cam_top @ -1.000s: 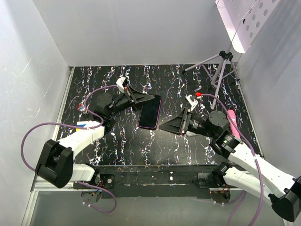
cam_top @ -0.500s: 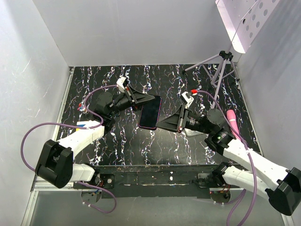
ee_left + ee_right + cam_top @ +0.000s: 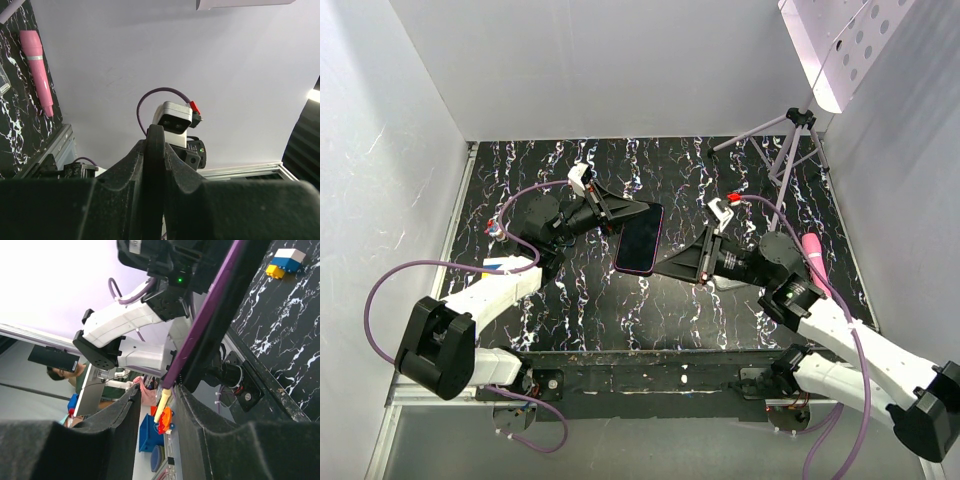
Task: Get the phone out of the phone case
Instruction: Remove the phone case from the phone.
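Note:
The phone (image 3: 640,238), with a glossy black screen and a purple-red rim, is held tilted above the marbled table. My left gripper (image 3: 620,213) is shut on its upper end. In the left wrist view only a thin black edge (image 3: 154,170) shows between the fingers of that gripper (image 3: 155,145). My right gripper (image 3: 663,265) is open at the phone's lower right corner. In the right wrist view the purple rim (image 3: 210,315) ends between the tips of the gripper (image 3: 157,392), and the black phone case (image 3: 235,300) lies along it.
A pink cylinder (image 3: 813,255) lies at the right, also in the left wrist view (image 3: 37,65). A tripod (image 3: 790,150) stands at the back right. Small yellow, blue and white blocks (image 3: 498,265) lie at the left, also in the right wrist view (image 3: 285,262). White walls enclose the table.
My right gripper has moved left to the phone's lower right corner. The left gripper and the phone have not moved.

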Motion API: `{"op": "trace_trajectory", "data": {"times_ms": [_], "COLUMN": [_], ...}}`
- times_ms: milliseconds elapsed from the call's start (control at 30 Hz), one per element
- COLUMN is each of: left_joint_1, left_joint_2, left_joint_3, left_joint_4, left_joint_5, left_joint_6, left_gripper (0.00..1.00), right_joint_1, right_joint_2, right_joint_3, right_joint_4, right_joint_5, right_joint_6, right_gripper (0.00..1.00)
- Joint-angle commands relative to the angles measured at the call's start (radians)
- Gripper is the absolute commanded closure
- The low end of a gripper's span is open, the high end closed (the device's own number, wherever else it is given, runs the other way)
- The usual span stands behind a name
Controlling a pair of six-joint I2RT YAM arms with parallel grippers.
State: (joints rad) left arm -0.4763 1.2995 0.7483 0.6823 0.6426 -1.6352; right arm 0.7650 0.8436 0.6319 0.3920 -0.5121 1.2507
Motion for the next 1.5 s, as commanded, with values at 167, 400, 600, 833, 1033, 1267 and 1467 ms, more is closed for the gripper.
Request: {"op": "trace_trajectory", "data": {"times_ms": [167,400,600,833,1033,1267,1467], "left_joint_1": [-0.002,-0.064,-0.154,-0.108,-0.071,-0.068,-0.099], "left_joint_2": [-0.046,-0.043,-0.075,-0.158,-0.201,-0.27,-0.341], "left_joint_3": [0.04,0.034,0.022,0.097,0.25,0.316,0.09], "left_joint_4": [0.052,0.048,-0.044,-0.429,-0.855,-1.091,-0.542], "left_joint_5": [-0.001,-0.021,-0.037,-0.023,-0.138,-0.286,0.047], "left_joint_6": [-0.025,-0.003,0.112,0.441,0.773,1.005,0.795], "left_gripper": [1.0,1.0,1.0,0.5,0.02,0.07,0.17], "right_joint_1": [-0.004,-0.006,-0.007,-0.038,-0.107,-0.245,-0.311], "right_joint_2": [0.083,0.163,0.215,0.129,0.025,-0.115,-0.155], "right_joint_3": [0.032,0.048,0.054,-0.037,-0.081,-0.09,-0.083], "right_joint_4": [0.134,0.177,0.198,0.228,0.216,0.102,0.102], "right_joint_5": [-0.032,0.015,0.05,0.047,0.021,-0.023,-0.071], "right_joint_6": [0.022,0.044,0.067,0.119,0.151,0.154,0.191], "right_gripper": [0.59,0.6,0.84,0.99,0.99,0.99,0.99]}}
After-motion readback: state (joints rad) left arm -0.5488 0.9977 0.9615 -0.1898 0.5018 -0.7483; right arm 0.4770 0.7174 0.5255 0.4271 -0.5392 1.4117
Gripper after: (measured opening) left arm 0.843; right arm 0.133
